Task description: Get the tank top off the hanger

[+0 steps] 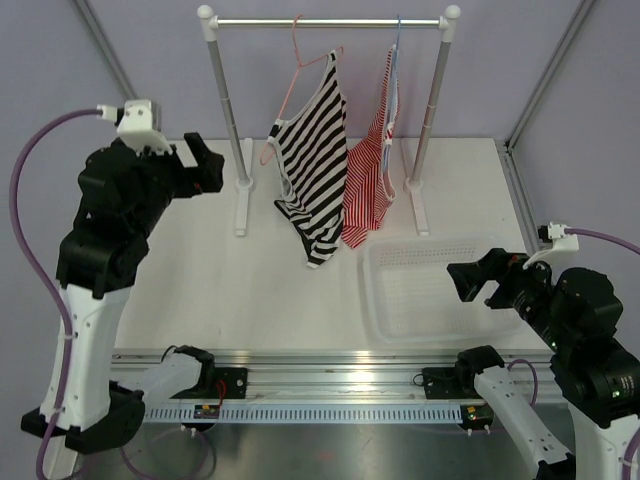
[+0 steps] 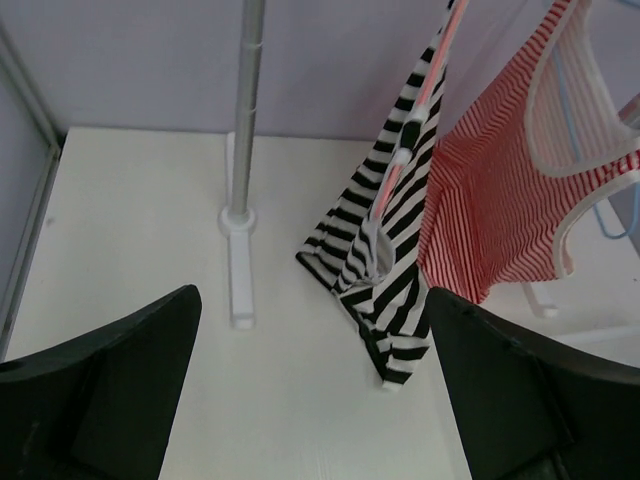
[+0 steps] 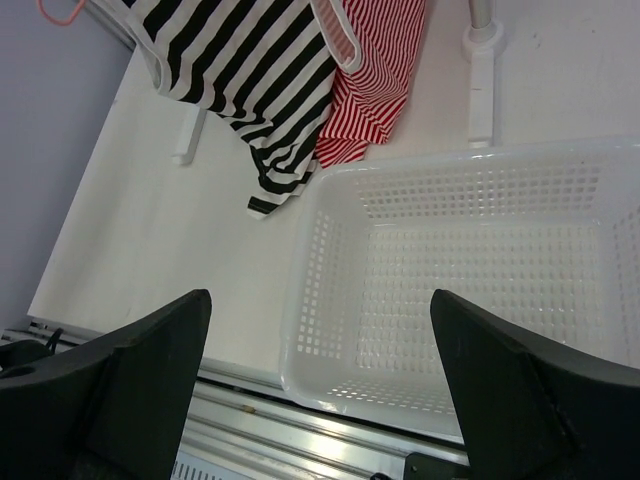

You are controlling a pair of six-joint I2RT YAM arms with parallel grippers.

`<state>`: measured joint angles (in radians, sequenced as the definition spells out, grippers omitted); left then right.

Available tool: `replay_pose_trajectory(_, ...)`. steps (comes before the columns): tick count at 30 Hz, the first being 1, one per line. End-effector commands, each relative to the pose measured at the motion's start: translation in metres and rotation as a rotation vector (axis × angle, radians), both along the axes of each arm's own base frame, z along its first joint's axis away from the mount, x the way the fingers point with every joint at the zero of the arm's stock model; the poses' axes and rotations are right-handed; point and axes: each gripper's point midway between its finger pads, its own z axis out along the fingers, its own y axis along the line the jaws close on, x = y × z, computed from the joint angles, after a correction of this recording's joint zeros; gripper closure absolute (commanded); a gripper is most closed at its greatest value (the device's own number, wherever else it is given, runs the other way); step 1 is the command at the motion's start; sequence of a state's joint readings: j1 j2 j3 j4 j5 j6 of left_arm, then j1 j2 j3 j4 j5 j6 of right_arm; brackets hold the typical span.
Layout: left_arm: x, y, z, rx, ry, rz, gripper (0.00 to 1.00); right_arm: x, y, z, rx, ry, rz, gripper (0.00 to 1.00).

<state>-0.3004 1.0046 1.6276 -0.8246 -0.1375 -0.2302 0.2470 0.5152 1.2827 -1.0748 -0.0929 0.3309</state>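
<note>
Tank top [image 1: 315, 170] hangs askew on the hanger [image 1: 284, 100] at 12 o'clock, with the red top [image 1: 368, 180] against it at its 3. Left claw [image 1: 207, 170] gapes empty at its 9. Right claw [image 1: 472, 283] is spread and idle at 4. Plan: pinch the striped fabric only, then draw the strap off the wire toward 6.

**A robotics lab test cell**

A left arm [image 1: 110, 250] and a right arm [image 1: 580, 330] are bolted to an aluminium rail [image 1: 340, 385] at the near edge of a plain white bench [image 1: 200, 290], purple cables [image 1: 70, 119] looping off them. Bare lavender walls [image 1: 40, 60] and metal frame struts [image 1: 100, 42] enclose the cell. A small benchtop garment rack [image 1: 330, 22] with a tank top [image 1: 315, 170] and a white perforated basket [image 1: 400, 300] look like staged props.
</note>
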Motion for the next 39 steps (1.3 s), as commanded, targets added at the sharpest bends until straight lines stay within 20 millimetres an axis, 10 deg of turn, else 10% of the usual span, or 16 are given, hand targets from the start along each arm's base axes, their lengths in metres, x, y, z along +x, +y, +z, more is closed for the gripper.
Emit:
replay_pose_trajectory(1, 0.036, -0.036, 0.053, 0.021, -0.136, -0.158, 0.01, -0.01, 0.01, 0.019, 0.058, -0.05, 0.057, 0.0)
replay_pose_trajectory(6, 0.098, -0.065, 0.072, 0.026, -0.154, -0.221, 0.01, -0.022, 0.009, 0.021, 0.061, -0.051, 0.069, 0.01)
replay_pose_trajectory(15, 0.188, -0.119, 0.037, 0.042, -0.125, -0.355, 0.05, -0.042, 0.01, 0.019, 0.067, -0.044, 0.103, 0.0)
replay_pose_trajectory(24, 0.216, -0.15, -0.021, 0.095, -0.024, -0.396, 0.44, -0.044, 0.008, 0.014, 0.048, -0.039, 0.098, 0.01)
replay_pose_trajectory(39, 0.226, -0.149, -0.007, 0.098, -0.078, -0.348, 0.94, -0.04, 0.014, 0.006, 0.063, -0.022, 0.122, 0.0)
